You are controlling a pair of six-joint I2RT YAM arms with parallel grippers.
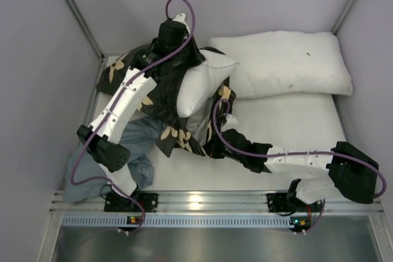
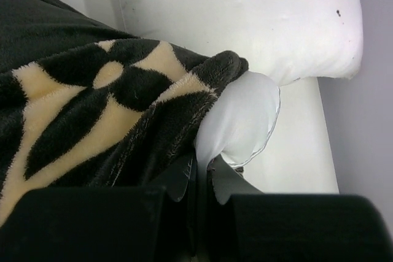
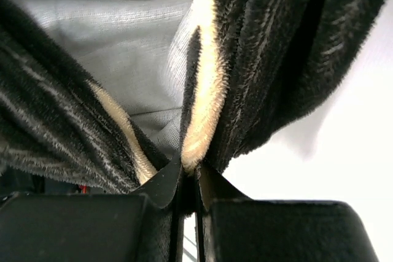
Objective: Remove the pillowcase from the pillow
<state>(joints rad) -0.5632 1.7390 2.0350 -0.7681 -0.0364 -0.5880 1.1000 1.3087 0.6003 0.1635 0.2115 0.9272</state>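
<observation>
The black pillowcase [image 1: 164,110] with tan flowers lies crumpled at the left middle of the white surface. The white pillow [image 1: 204,83] sticks out of it toward the right. My left gripper [image 1: 191,61] is shut on a corner of the pillow; in the left wrist view the white fabric [image 2: 242,118] runs down between my closed fingers [image 2: 178,179], beside the pillowcase's edge [image 2: 92,108]. My right gripper [image 1: 214,144] is shut on the pillowcase's hem at the front; in the right wrist view the furry tan-and-black edge [image 3: 206,102] is pinched between the jaws.
A second plain white pillow [image 1: 284,62] with a dark speck lies at the back right, touching the first. A blue-grey cloth [image 1: 92,179] is bunched at the front left beside the left arm. Grey walls enclose the back and sides. A metal rail [image 1: 196,200] runs along the front.
</observation>
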